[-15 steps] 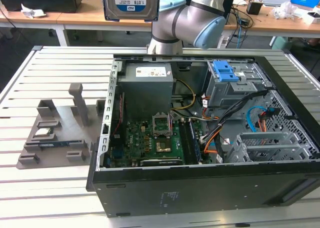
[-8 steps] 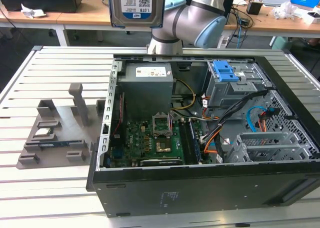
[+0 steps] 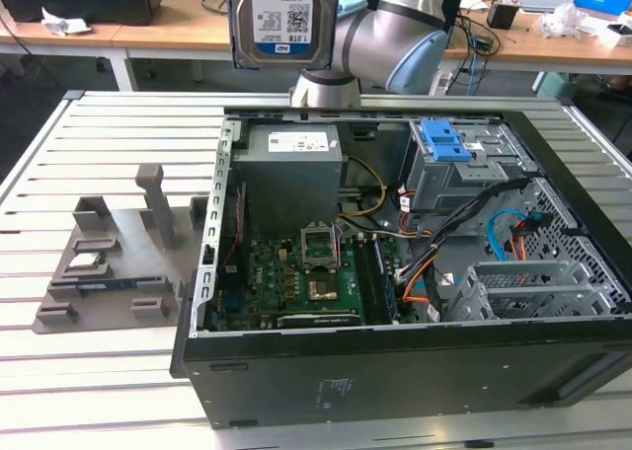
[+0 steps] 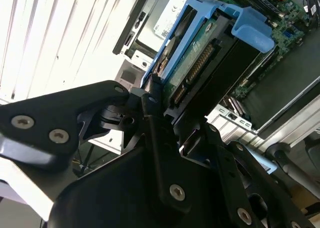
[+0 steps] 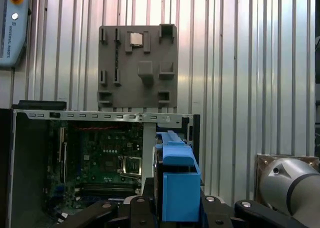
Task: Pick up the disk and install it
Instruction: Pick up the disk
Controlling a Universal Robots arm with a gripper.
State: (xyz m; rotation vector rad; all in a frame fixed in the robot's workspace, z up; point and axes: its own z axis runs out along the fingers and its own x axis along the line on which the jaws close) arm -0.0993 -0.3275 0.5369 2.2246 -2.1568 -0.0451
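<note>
- At the exterior view's left, a grey parts tray (image 3: 109, 262) was seen lying on the slatted table (image 3: 59, 371).
- High up, left of centre, the disk (image 3: 286, 21) was held upright, long axis vertical, label turned to the camera, above the far edge of the open computer case (image 3: 395, 381).
- In the second wrist view, the gripper (image 4: 152, 95) was clamped on the disk's near end.
- Just right of the disk, the arm (image 3: 395, 36) was raised behind the case.
- Lower and toward the exterior view's right, the grey drive cage (image 3: 464, 179) with its blue latch (image 3: 442, 144) was seen inside the case.
</note>
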